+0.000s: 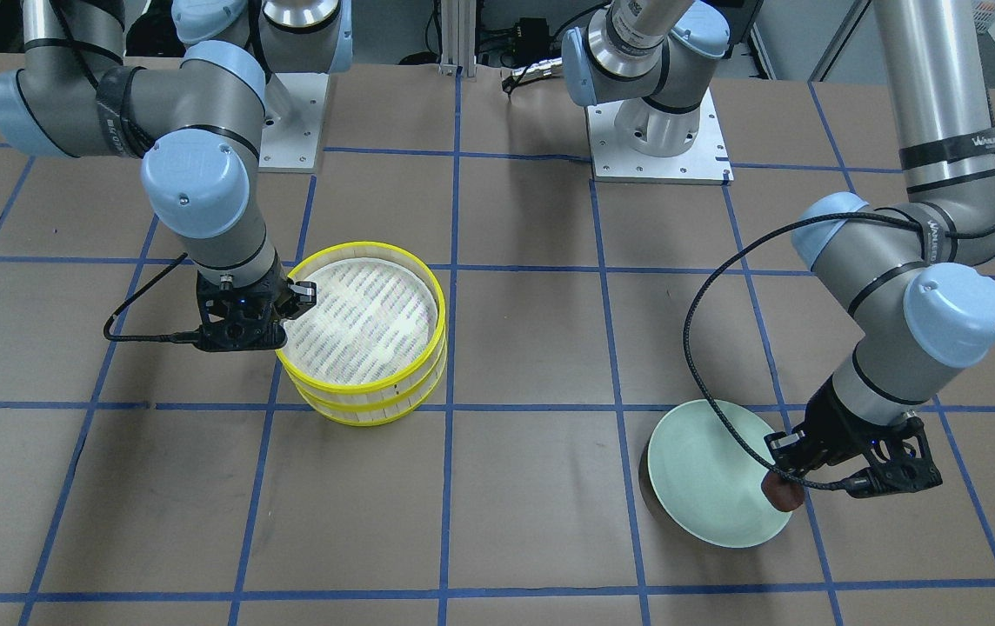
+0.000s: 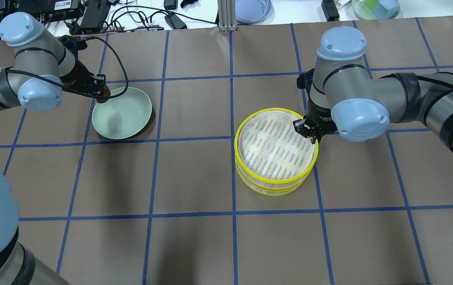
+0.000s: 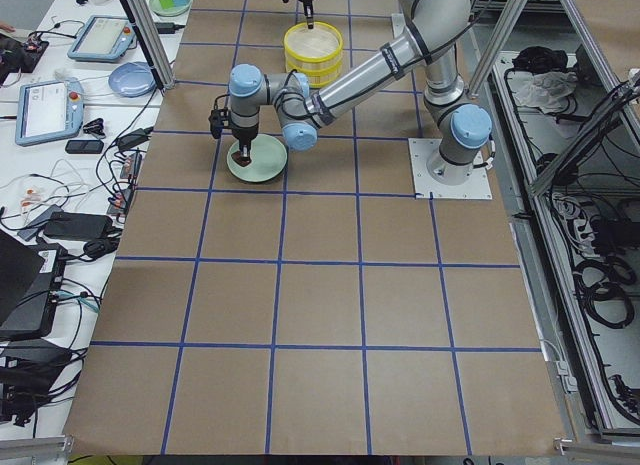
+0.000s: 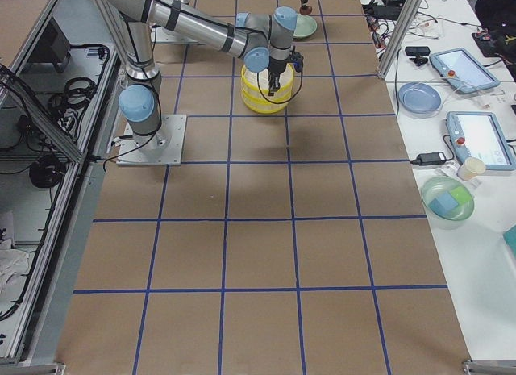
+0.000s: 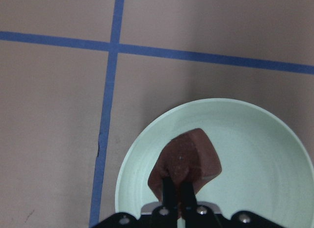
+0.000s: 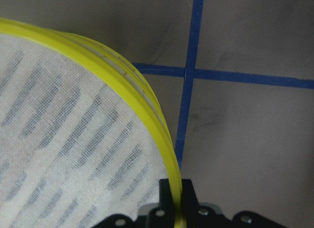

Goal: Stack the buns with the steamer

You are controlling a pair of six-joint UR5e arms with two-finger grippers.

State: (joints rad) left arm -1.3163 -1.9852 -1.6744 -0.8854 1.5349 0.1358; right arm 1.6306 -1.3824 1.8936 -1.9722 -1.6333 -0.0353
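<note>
Your left gripper [image 5: 177,183] is closed narrow on the dark reddish-brown bun [image 5: 189,157], with both fingers pinching its near end. In the wrist view the bun hangs over the pale green plate [image 5: 255,139], toward the side of the plate nearest the gripper. From the front-facing camera you see it at the plate's edge, just under the fingers. You cannot tell from these views whether the bun touches the plate.

Your right gripper [image 6: 176,189] is also drawn narrow, gripping the yellow rim of the steamer [image 6: 142,90]. One finger is inside the rim over the striped floor and the other is outside it. The steamer's two tiers sit one on top of the other, and the gripper holds the upper one. The top floor shows only its whitish striped liner.

The stack stands on the brown table [image 2: 195,178], well apart from the plate.
</note>
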